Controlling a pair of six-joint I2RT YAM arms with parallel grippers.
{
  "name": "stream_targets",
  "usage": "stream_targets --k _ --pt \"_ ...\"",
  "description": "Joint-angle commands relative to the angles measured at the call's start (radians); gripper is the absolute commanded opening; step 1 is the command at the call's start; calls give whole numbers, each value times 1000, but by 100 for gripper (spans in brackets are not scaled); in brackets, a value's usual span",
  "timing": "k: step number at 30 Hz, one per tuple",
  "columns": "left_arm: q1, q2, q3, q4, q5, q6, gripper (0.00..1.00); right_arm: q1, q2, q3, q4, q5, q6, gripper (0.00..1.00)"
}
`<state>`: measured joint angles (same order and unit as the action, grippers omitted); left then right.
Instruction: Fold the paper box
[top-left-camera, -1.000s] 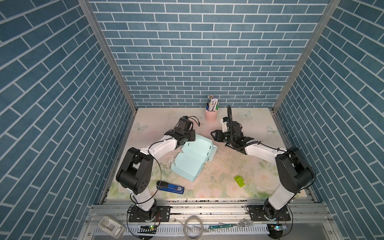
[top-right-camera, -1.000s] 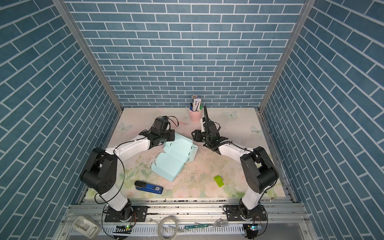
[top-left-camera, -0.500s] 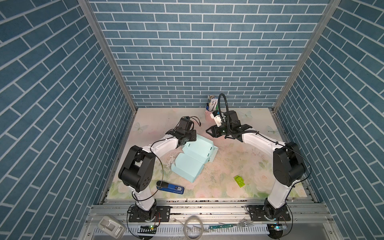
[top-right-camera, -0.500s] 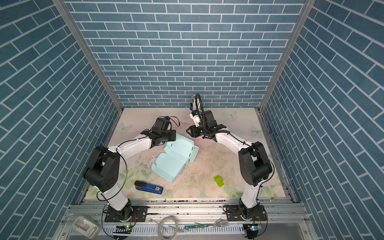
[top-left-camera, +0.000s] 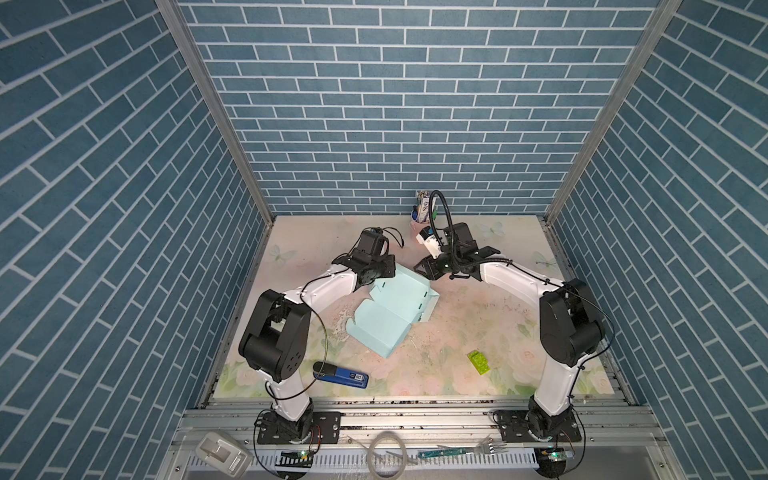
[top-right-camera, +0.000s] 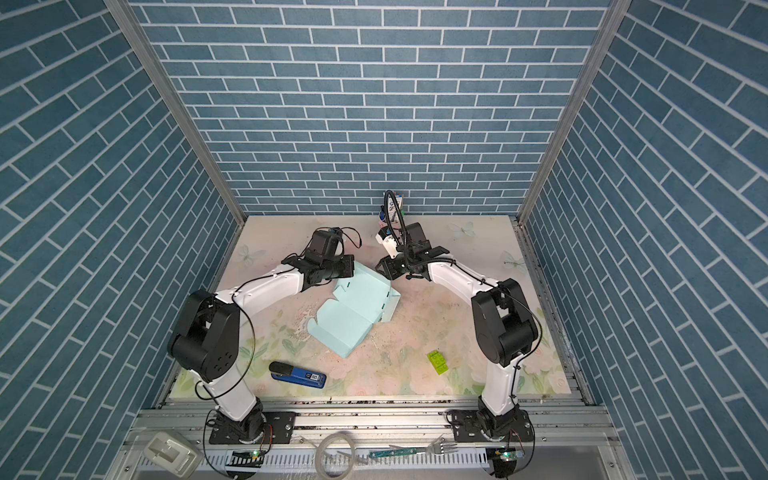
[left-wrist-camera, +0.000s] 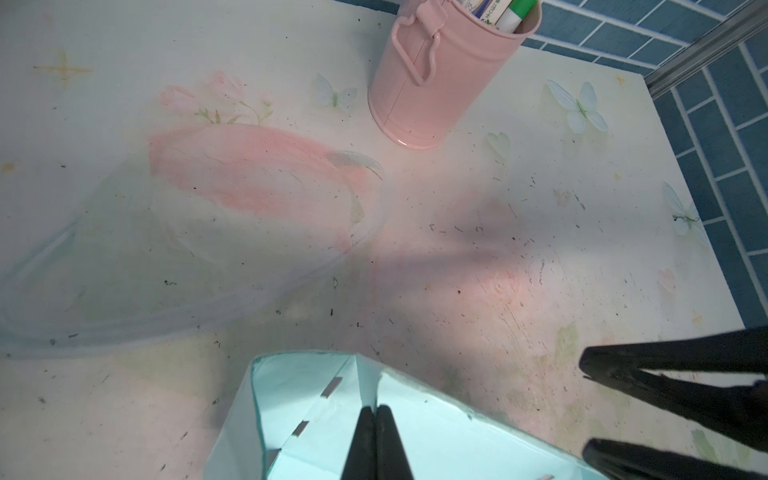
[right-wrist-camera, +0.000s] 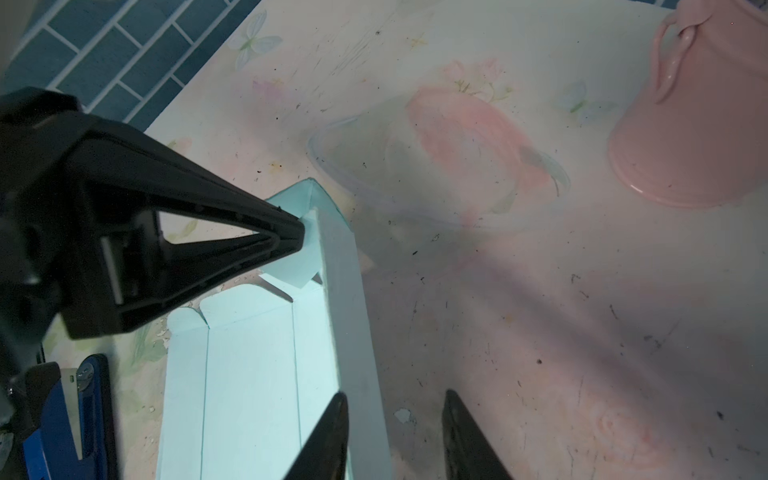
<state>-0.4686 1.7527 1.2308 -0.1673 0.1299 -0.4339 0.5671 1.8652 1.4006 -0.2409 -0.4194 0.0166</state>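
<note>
My left gripper (left-wrist-camera: 377, 411) is pinched together on a corner tab at the far end of the paper box (top-left-camera: 390, 316), which lies in the middle of the table (top-left-camera: 457, 332) between my two arms. One long wall stands up and that corner looks roughly formed, but the near panels and flaps lie open and flat, so I judge the folding only partly done. My right gripper (right-wrist-camera: 395, 394) has its jaws apart, straddling the standing wall, one finger inside, one outside, not clamped.
</note>
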Motion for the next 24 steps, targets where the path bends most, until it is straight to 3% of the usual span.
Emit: stream_targets --k 1,13,24 --pt "8 26 31 -15 23 -3 0 13 2 29 -42 2 -88 38" --pt "10 28 31 -12 30 -13 0 56 -11 5 -24 48 -128 36" --pt "10 14 21 -6 33 -18 0 85 15 -7 -24 112 -149 24"
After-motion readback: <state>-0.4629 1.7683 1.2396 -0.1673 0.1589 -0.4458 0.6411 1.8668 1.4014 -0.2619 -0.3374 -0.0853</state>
